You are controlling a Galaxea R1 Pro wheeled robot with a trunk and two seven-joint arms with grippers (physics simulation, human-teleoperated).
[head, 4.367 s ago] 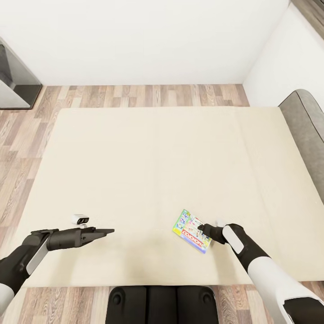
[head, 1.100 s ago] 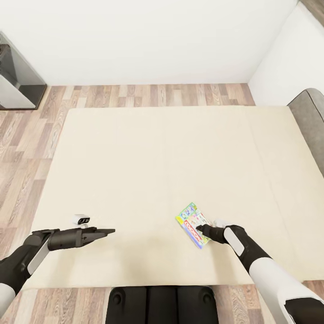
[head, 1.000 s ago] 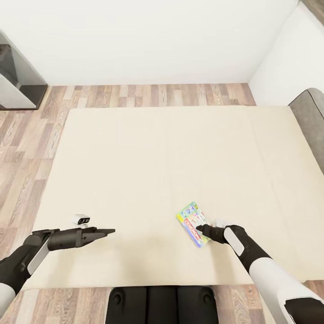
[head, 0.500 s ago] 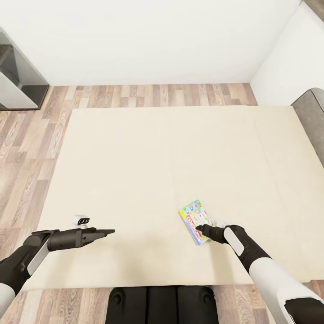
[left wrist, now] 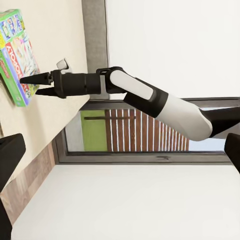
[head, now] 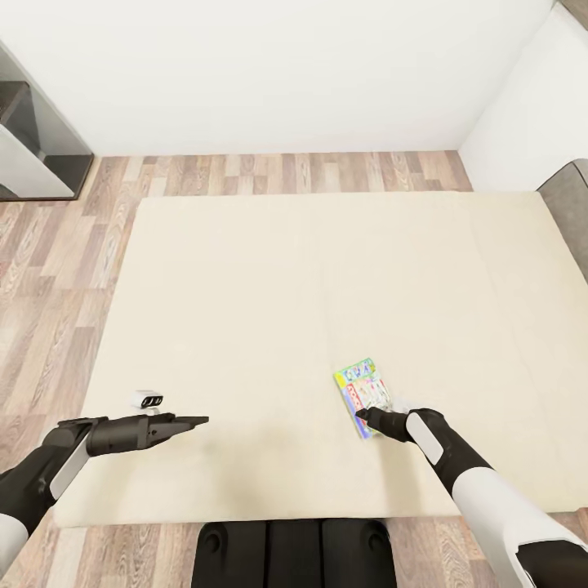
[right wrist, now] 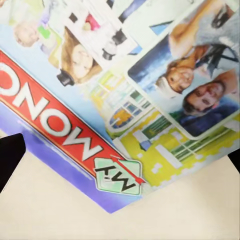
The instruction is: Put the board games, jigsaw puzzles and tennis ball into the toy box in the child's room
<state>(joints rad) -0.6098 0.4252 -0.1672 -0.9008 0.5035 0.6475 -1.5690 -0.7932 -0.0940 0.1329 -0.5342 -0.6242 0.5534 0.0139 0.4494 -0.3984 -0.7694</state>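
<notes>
On the beige mattress of the low bed (head: 269,286), near its front edge, the thin flat green-bordered board game with red lettering (head: 364,393) is seen turned more end-on than a few seconds ago, when it lay broader and at a slant. The right gripper (head: 360,416) is placed at the box's near edge, where it was before – the jaws are wide open, and no grip on the box can be confirmed. In the left wrist view the same gripper (left wrist: 24,80) is shown just beside the box (left wrist: 18,54). The box is judged to have been nudged, not lifted; grasping remains to be done. The left gripper (head: 200,420) is held over bare mattress – its opening cannot be told. Wood-plank floor (head: 49,269) and white walls (head: 269,73) surround the bed; the view itself has shifted slightly
</notes>
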